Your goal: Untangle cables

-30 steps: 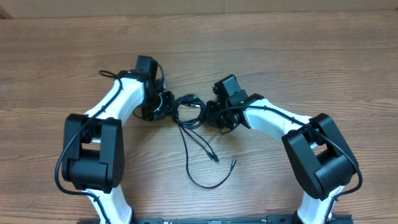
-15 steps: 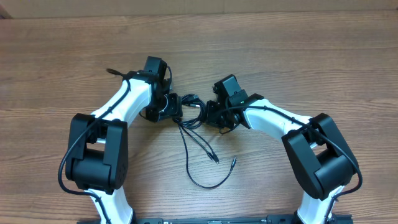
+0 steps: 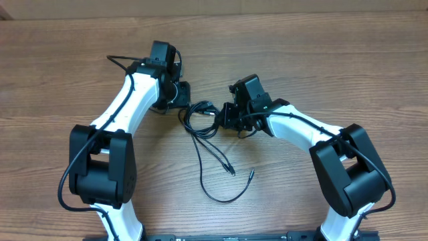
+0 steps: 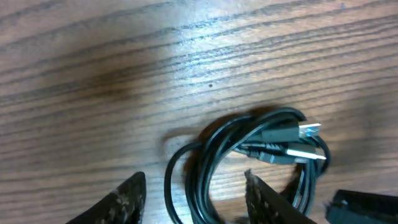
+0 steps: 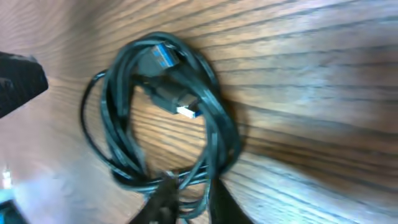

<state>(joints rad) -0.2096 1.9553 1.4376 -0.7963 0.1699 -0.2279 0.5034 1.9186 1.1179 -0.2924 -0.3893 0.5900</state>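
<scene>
My arms angle inward, flanking the cables [image 4: 205, 155]. Left gripper [image 4: 194, 179] open astride loops; right gripper [image 5: 189, 194] blurry, can't tell. Wrist views show plugs [image 4: 308, 130].

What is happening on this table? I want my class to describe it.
Two robot arms are working on a coiled tangle of thin black cables on a wooden table. The left gripper is open and straddles part of the coil. The right gripper sits at the coil's opposite edge, nearly closed; blur hides whether it pinches a strand. Three loose ends trail toward the robot's base. The cables are not yet untangled.
</scene>
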